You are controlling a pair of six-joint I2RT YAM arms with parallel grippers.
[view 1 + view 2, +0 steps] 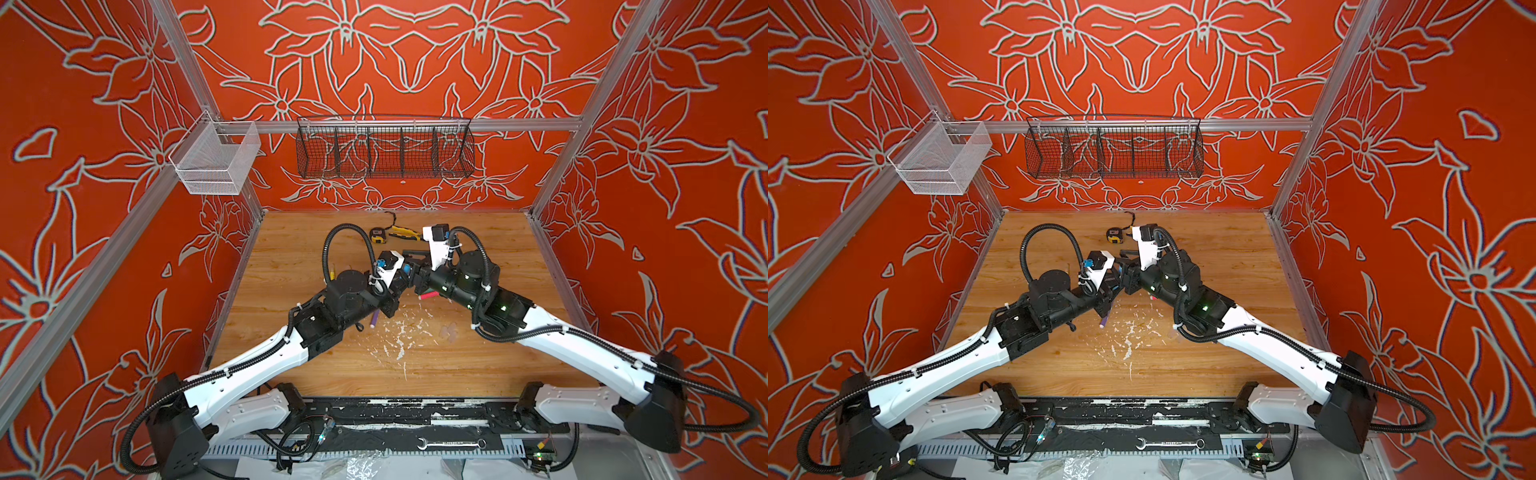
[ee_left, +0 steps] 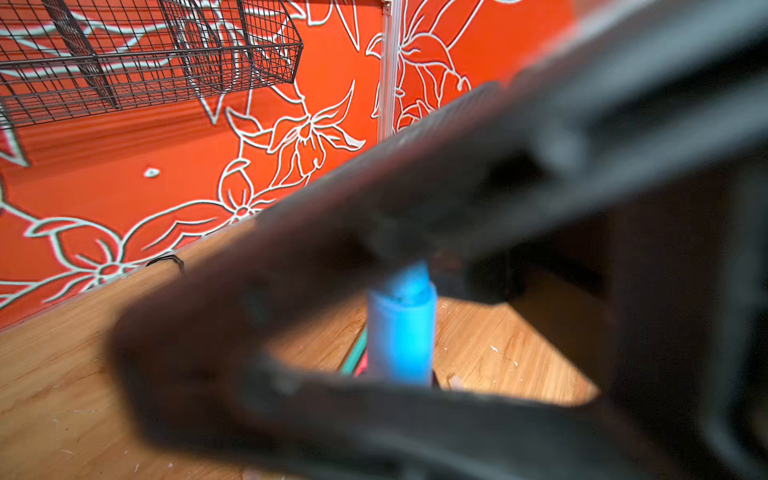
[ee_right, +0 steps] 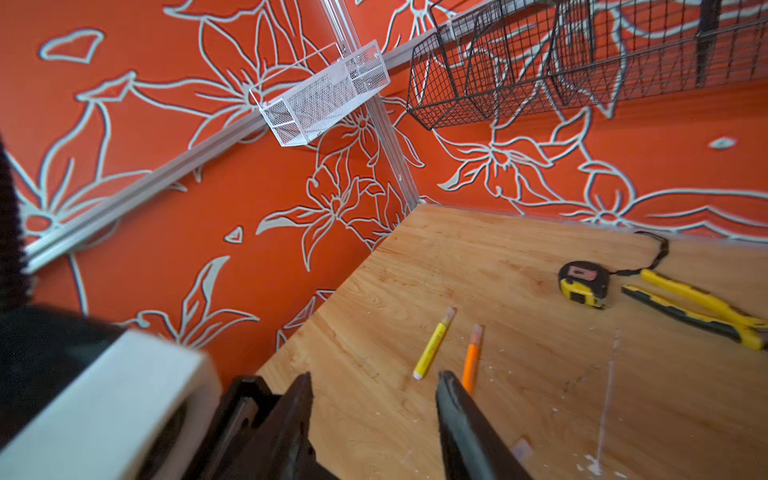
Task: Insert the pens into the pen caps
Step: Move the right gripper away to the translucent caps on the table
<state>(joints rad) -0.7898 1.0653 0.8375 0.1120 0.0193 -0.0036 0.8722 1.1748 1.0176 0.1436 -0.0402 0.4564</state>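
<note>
In the left wrist view my left gripper (image 2: 401,399) is shut on the lower barrel of a blue pen (image 2: 401,332). The pen's tip end runs up under a blurred black finger (image 2: 374,199) of my right gripper. Whether a pen cap sits on it I cannot tell. My right gripper (image 3: 374,382) is open with nothing between its fingers. Beyond it lie a yellow pen (image 3: 432,345) and an orange pen (image 3: 473,359). In both top views the grippers (image 1: 409,266) meet mid-table. A pink-red pen (image 1: 429,295) and a purple pen (image 1: 374,320) lie close by. A clear pen cap (image 3: 521,449) rests on the wood.
A yellow-and-black tape measure (image 3: 582,284) and pliers (image 3: 698,309) lie at the back of the wooden table (image 1: 291,353). A black wire basket (image 1: 384,147) and a white mesh basket (image 1: 216,160) hang on the walls. White flecks (image 1: 401,332) dot the front of the table.
</note>
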